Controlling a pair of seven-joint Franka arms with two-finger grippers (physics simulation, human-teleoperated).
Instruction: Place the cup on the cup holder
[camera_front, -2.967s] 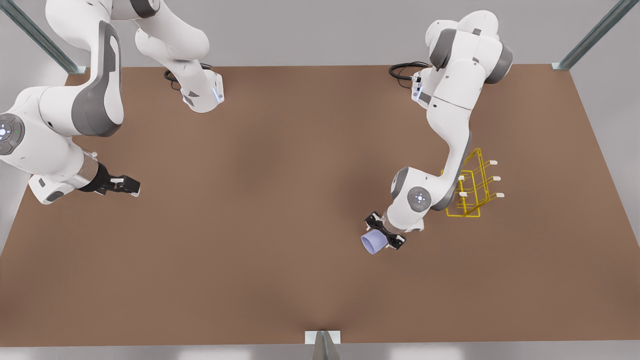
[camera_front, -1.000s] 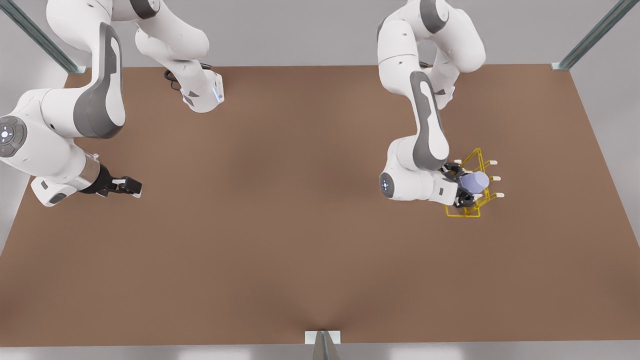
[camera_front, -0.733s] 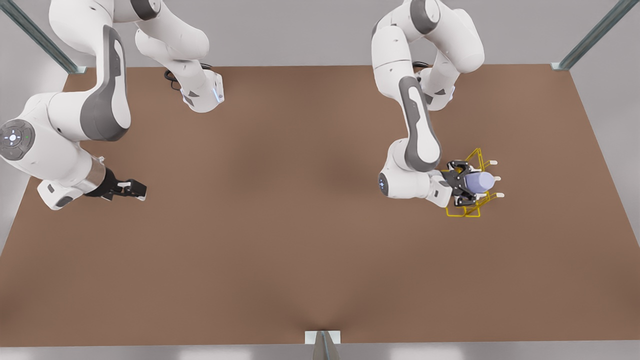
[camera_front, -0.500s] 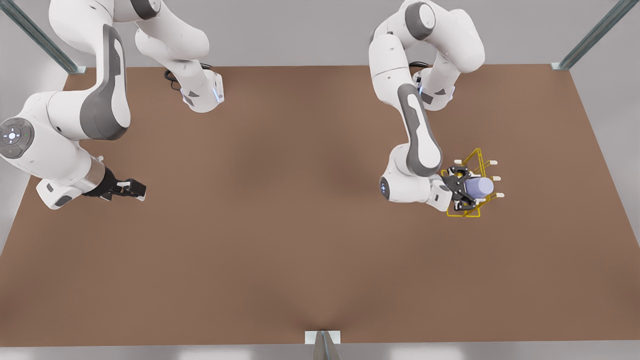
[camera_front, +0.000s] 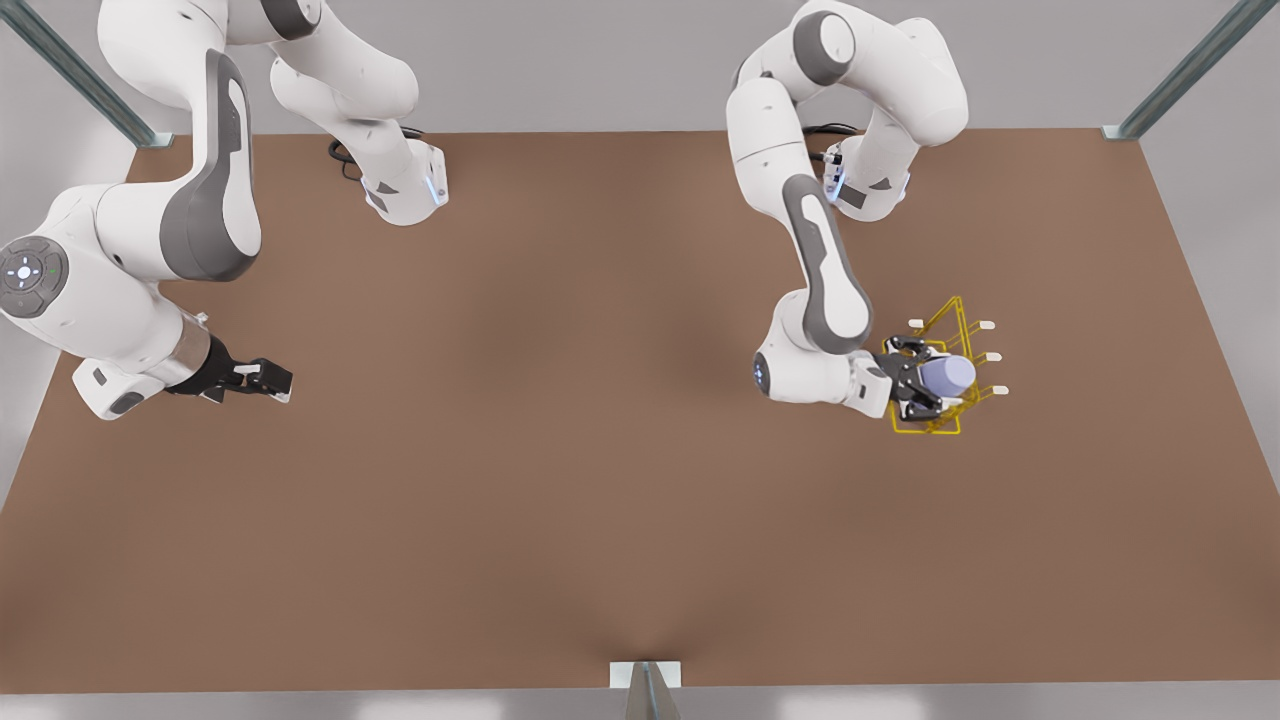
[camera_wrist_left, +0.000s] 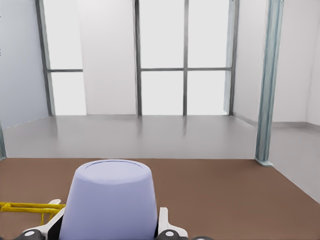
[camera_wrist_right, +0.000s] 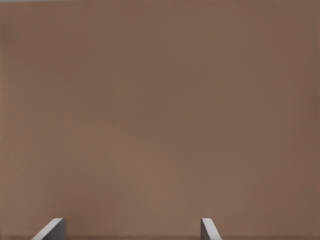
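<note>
The lavender-blue cup (camera_front: 949, 375) lies on its side over the yellow wire cup holder (camera_front: 940, 421) at the front view's right, its closed bottom pointing toward the white-capped prongs. My left gripper (camera_front: 917, 385) is shut on the cup, and in the left wrist view the cup (camera_wrist_left: 110, 200) sits between both fingers (camera_wrist_left: 163, 222), with a yellow wire of the cup holder (camera_wrist_left: 22, 206) beside it. My right gripper (camera_front: 266, 380) waits open at the front view's left, high over the bare table, its fingertips (camera_wrist_right: 208, 229) apart with nothing between them.
The brown table (camera_front: 560, 450) stretches wide between the two arms. Both arm bases (camera_front: 405, 190) stand at the table's far edge. Metal frame posts (camera_front: 1190, 70) rise at the far corners, and a small bracket (camera_front: 646, 676) sits at the near edge.
My left gripper carried the cup from the open table up onto the cup holder, then drew slightly back toward the front view's left. The right arm shifted only a little.
</note>
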